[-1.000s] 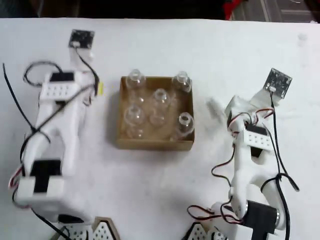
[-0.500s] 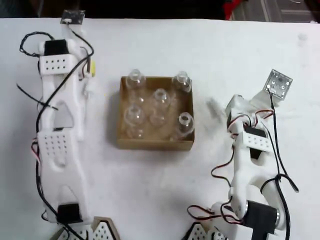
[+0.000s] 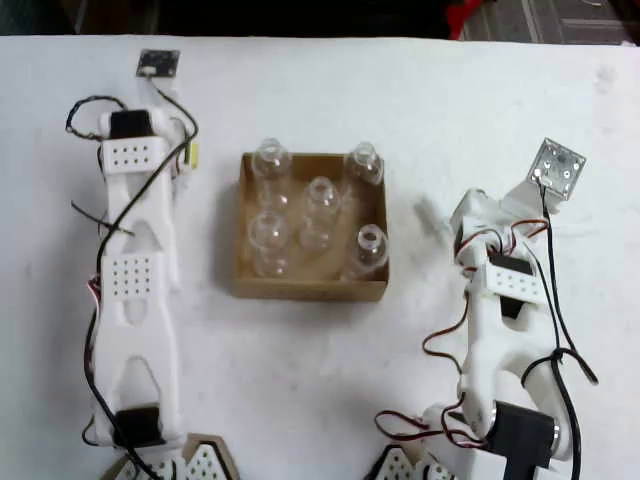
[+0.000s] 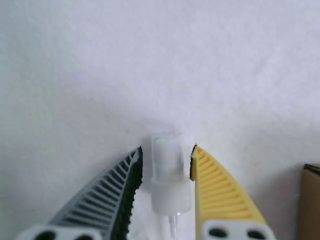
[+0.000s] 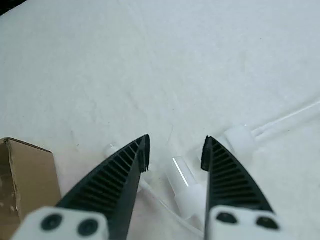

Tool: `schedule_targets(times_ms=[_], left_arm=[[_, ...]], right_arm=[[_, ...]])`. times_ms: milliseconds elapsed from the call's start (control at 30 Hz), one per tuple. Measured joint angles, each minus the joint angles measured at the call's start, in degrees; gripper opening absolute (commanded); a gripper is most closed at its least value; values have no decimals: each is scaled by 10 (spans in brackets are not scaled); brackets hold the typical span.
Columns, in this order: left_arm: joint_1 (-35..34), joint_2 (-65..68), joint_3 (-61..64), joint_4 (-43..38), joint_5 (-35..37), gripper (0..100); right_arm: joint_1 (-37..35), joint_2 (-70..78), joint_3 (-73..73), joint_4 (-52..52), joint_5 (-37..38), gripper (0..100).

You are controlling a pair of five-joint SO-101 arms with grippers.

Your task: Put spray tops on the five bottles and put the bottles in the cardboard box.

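Five clear bottles without tops stand in the cardboard box point(image 3: 310, 290) at the table's middle, among them one at the back left point(image 3: 270, 160) and one at the front right point(image 3: 369, 245). My left gripper point(image 3: 185, 160) point(image 4: 167, 149) is left of the box, open, its grey and yellow fingers close on either side of a white spray top point(image 4: 167, 172) on the table. My right gripper point(image 3: 437, 215) point(image 5: 174, 141) is right of the box, open, straddling a spray top point(image 5: 182, 185). Two more spray tops point(image 5: 240, 137) point(image 5: 108, 149) lie beside it.
White cloth covers the table point(image 3: 400, 90). The left arm point(image 3: 135, 280) lies stretched along the left side and the right arm point(image 3: 500, 300) is folded at the right. The box corner point(image 4: 312, 200) is close to my left gripper.
The left arm unfolded and stretched toward the far edge, then drew back a little beside the box. The right arm has kept still.
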Motion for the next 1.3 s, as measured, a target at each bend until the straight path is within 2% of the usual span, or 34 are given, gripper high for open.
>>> schedule_targets(times_ms=[433, 600, 1167, 1300], left_arm=[[0, 8, 6, -1, -3, 154], [0, 5, 50, -25, -21, 154], [4, 5, 55, -73, -25, 153], [4, 5, 56, -73, -25, 69]], right_arm=[[0, 0, 0, 0, 0, 152], [0, 0, 0, 0, 0, 152], [0, 0, 0, 0, 0, 152], [0, 0, 0, 0, 0, 152]])
